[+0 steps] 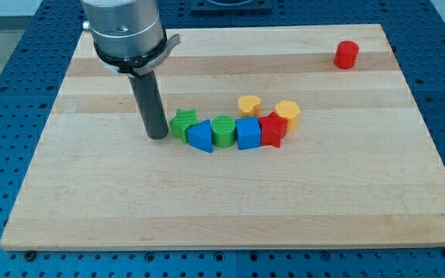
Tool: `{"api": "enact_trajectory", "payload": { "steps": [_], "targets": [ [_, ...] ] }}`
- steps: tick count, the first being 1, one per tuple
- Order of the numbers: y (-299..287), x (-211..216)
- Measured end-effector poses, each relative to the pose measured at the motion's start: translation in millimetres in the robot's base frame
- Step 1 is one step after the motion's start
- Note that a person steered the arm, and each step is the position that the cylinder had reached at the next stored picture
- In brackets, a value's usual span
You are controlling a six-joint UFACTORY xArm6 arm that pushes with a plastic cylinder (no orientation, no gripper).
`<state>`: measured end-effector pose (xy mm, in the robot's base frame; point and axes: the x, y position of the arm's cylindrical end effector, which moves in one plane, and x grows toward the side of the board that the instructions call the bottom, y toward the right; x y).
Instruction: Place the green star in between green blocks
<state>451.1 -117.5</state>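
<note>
Pale wooden board (91,201) on blue pegboard (22,46)

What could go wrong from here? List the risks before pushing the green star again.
1. My tip sits just to the view's left of the green star, which touches the blue triangle; a push rightward would likely drag the triangle along.
2. The green cylinder, blue cube and red star stand packed in a row, so the whole chain may shift.
</note>
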Motion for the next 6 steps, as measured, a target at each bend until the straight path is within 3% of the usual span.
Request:
{"api": "enact_trajectory", "payload": {
  "steps": [3, 6],
  "targets": [
    [48.5, -14.2],
    [186.4, -19.2]
  ]
}}
